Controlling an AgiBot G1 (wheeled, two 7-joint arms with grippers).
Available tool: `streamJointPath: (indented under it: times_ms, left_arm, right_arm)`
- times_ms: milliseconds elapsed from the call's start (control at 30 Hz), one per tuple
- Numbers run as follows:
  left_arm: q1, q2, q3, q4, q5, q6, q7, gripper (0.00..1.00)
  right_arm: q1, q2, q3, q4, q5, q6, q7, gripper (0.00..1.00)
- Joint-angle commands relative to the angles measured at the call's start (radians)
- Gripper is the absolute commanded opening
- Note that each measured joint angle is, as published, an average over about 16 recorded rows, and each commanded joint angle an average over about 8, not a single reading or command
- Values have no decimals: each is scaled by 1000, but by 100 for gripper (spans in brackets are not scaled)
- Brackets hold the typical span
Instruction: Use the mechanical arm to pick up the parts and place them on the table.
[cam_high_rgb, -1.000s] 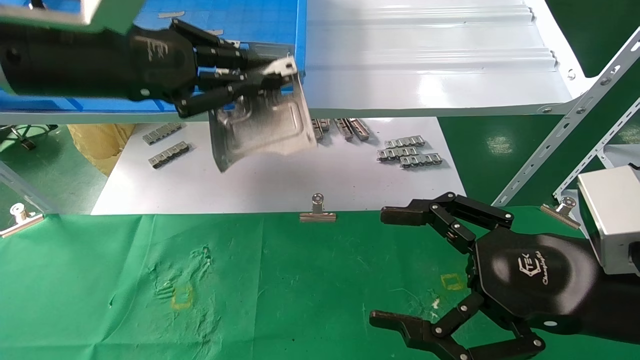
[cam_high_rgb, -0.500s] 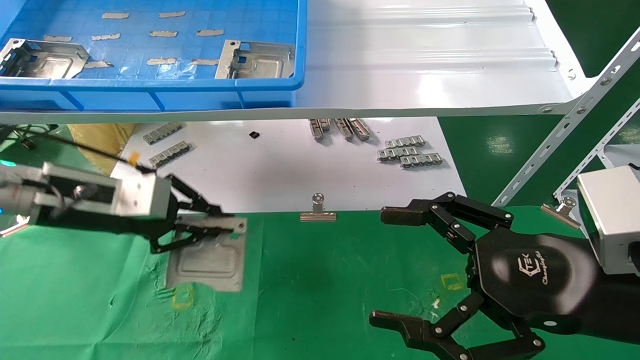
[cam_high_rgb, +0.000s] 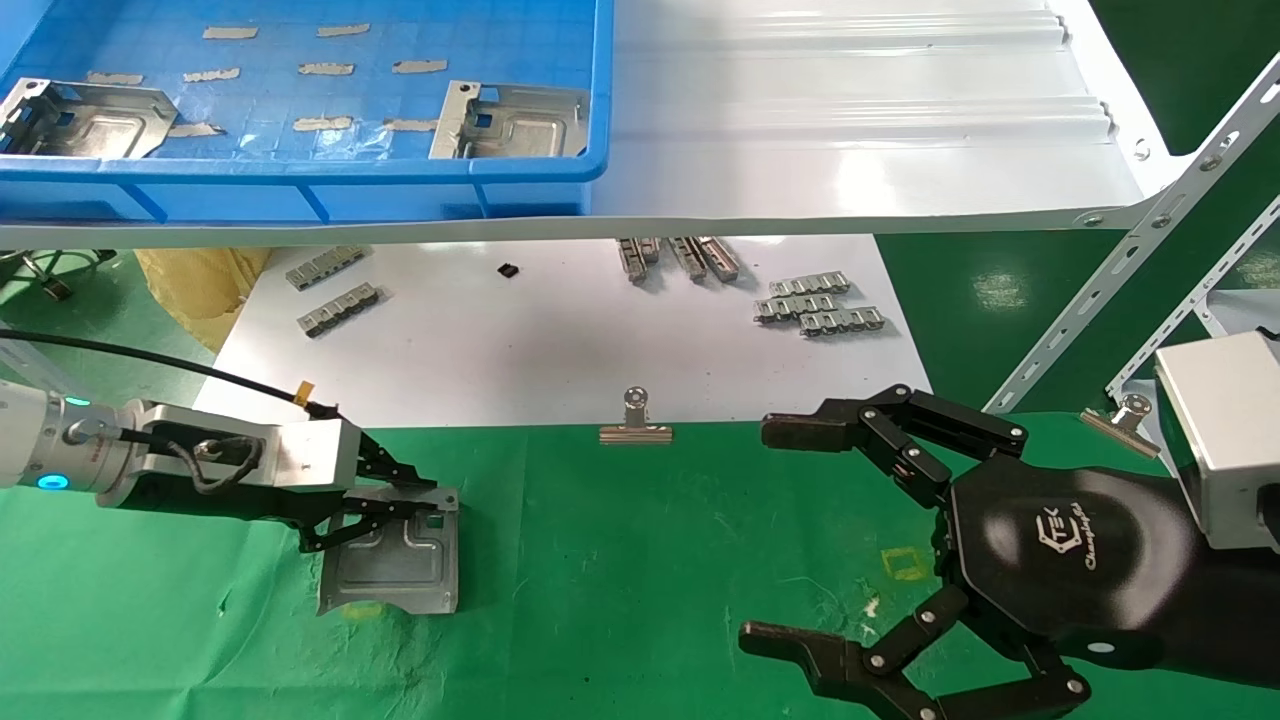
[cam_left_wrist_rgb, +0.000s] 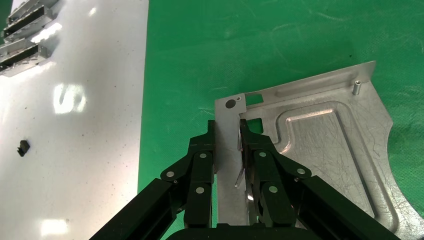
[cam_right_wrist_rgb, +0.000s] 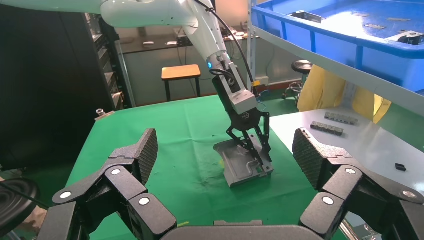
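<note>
the stamped metal plate (cam_high_rgb: 392, 562) is held low over the green surface (cam_high_rgb: 620, 560), its bent tab edge clamped between the fingers (cam_left_wrist_rgb: 202, 165) of the left gripper (cam_high_rgb: 425, 500); the far end of the plate is seen tipped down toward the cloth, though contact cannot be told; the right gripper (cam_high_rgb: 790, 530) is parked at the near right, its fingers spread wide and holding nothing; two more plates (cam_high_rgb: 510, 120) lie in the blue bin (cam_high_rgb: 300, 185) on the shelf; since half a second ago the plate has been lowered and drawn slightly toward the robot's left.
</note>
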Motion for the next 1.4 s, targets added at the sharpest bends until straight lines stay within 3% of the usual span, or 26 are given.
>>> streamJointPath:
  times_ms: [33, 133, 200, 267, 400, 800, 1133, 1400]
  left_arm:
    - [-2, 5, 0, 19, -1, 0, 9, 78]
    - [-11, -4, -11, 35, -19, 40, 23, 53]
    - [-15, -11, -15, 42, -26, 71, 35, 52]
    - [-17, -17, -12, 46, -24, 94, 47, 63]
    - [-20, -19, 11, 54, 7, 107, 61, 99]
    - [-45, -3, 24, 111, 25, 98, 25, 100]
    - [-36, -32, -62, 160, -99, 141, -62, 100]
    - [-8, -50, -90, 160, -137, 144, -70, 100]
  right_arm:
    - [0, 0, 0, 0, 0, 0, 0, 100]
    - [0, 0, 0, 0, 0, 0, 0, 100]
    - [0, 0, 0, 0, 0, 0, 0, 100]
    - [0, 0, 0, 0, 0, 0, 0, 100]
    - [0, 0, 0, 0, 0, 0, 0, 100]
    - [0, 0, 0, 0, 0, 0, 0, 100]
    - [0, 0, 0, 0, 0, 0, 0, 100]
    - [0, 0, 0, 0, 0, 0, 0, 100]
